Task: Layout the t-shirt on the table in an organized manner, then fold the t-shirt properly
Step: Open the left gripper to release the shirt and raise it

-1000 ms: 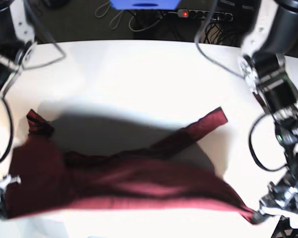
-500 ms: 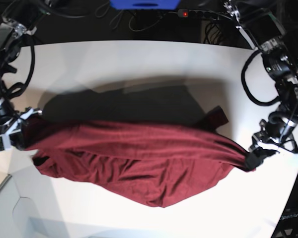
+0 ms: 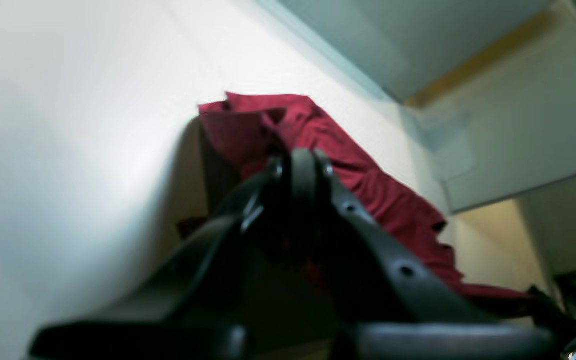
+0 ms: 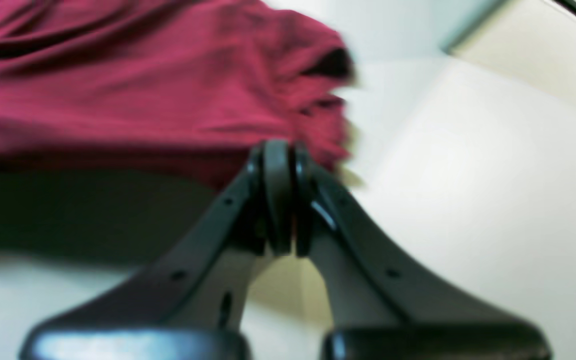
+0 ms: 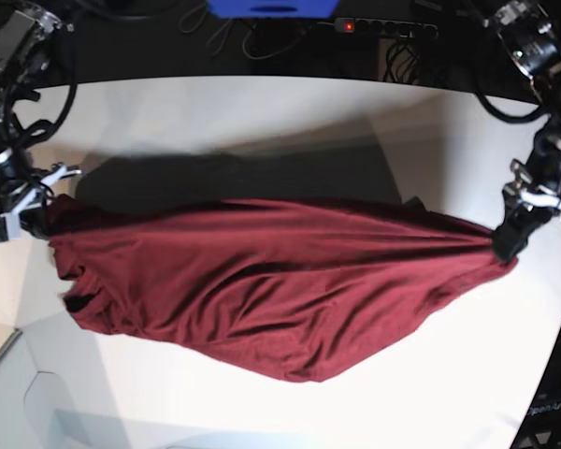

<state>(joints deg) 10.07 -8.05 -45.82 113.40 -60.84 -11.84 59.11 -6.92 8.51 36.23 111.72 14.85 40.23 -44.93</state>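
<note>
The maroon t-shirt [image 5: 262, 285] hangs stretched between the two arms above the white table [image 5: 262, 112], casting a broad shadow on it, its middle sagging in loose folds. The left gripper [image 5: 510, 241] is clamped on one end of the cloth and the right gripper [image 5: 33, 220] pinches the opposite end; both wrist views show the jaws pressed together with fabric at their tips. By my reading, the task is early: the shirt is spread but not yet laid flat, so smoothing it onto the table and every fold remain.
</note>
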